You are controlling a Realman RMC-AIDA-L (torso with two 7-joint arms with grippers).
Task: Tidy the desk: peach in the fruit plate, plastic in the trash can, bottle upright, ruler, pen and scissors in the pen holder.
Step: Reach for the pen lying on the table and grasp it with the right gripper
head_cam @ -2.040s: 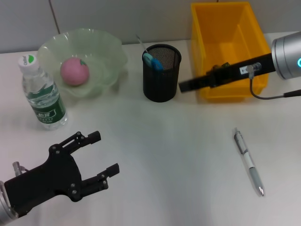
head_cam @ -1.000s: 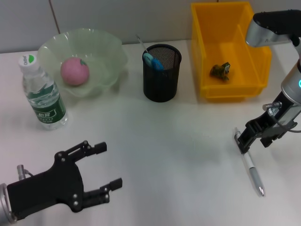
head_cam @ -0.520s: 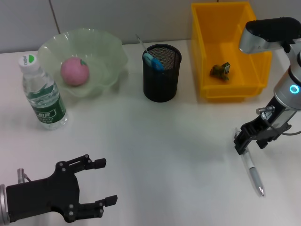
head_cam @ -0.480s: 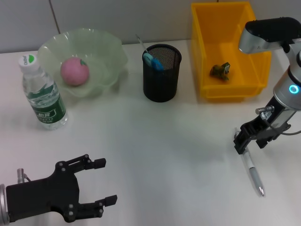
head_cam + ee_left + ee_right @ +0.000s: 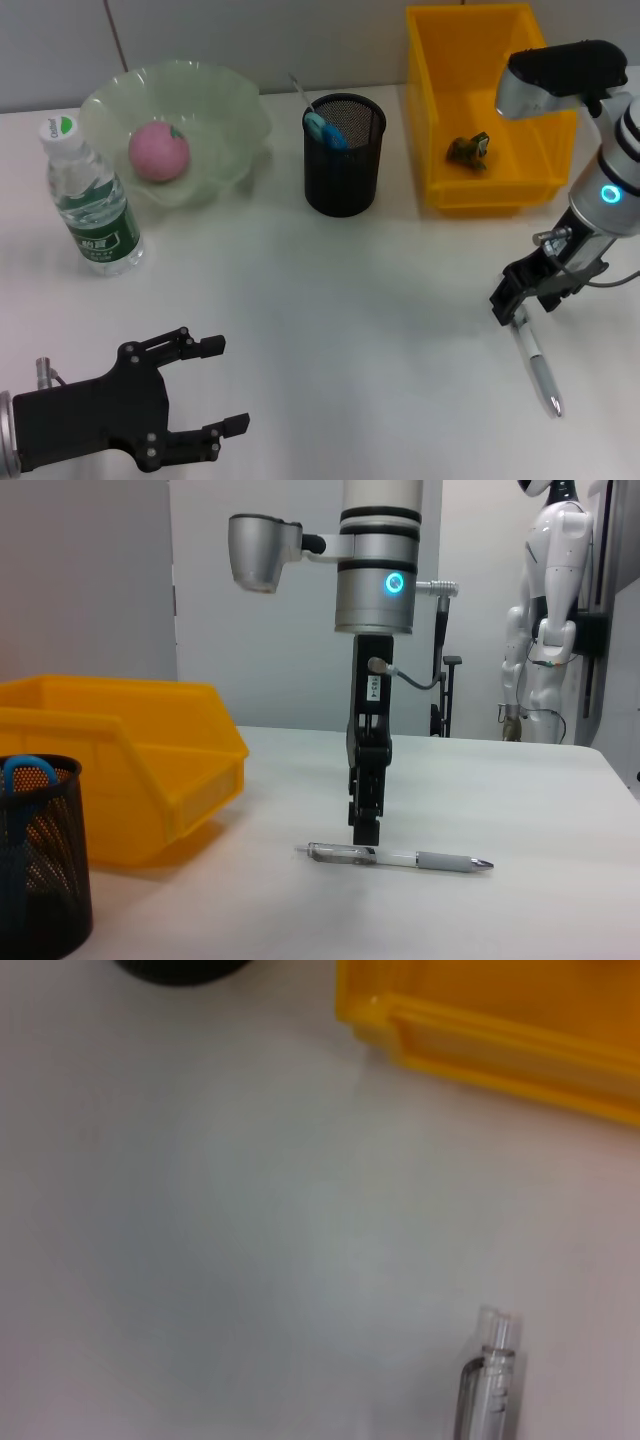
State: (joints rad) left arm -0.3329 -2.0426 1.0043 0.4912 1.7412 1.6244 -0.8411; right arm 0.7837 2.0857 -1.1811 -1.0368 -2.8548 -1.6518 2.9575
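A silver pen lies on the white desk at the right, also seen in the left wrist view as pen and in the right wrist view as pen. My right gripper points down just over the pen's top end; the left wrist view shows that right gripper almost touching it. Low at the near left, my left gripper hangs open and empty. The peach sits in the green fruit plate. Beside the plate the bottle stands upright. Blue-handled scissors stick out of the black mesh pen holder.
The yellow bin at the back right holds a crumpled green piece of plastic. It stands close behind the right arm. The pen holder and the bin also show in the left wrist view.
My right arm swung from over the yellow bin down to the pen and has edged a little lower and leftward. The left gripper drew back toward the near edge, then stayed put.
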